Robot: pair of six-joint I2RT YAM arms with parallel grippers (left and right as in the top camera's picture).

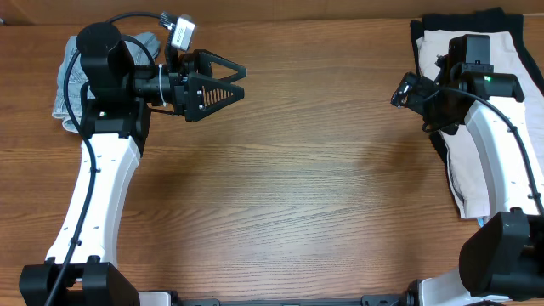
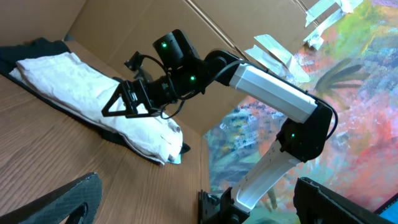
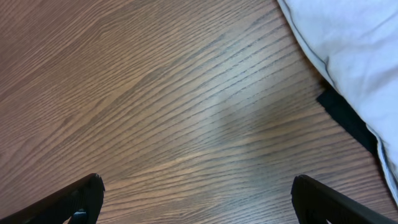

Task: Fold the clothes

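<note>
A pile of clothes lies at the table's right edge: a white garment (image 1: 495, 110) on a black one (image 1: 422, 34). It shows in the left wrist view (image 2: 74, 78) and the right wrist view (image 3: 348, 43). A grey garment (image 1: 72, 76) lies at the far left, partly under the left arm. My left gripper (image 1: 240, 83) is open and empty, held above the table and pointing right. My right gripper (image 1: 404, 89) is open and empty, just left of the white garment, over bare wood (image 3: 199, 199).
The wooden table (image 1: 297, 187) fills the overhead view. A cardboard wall (image 2: 124, 25) stands behind the right-hand pile. The right arm's base (image 1: 501, 263) stands at the front right, the left arm's base (image 1: 76, 280) at the front left.
</note>
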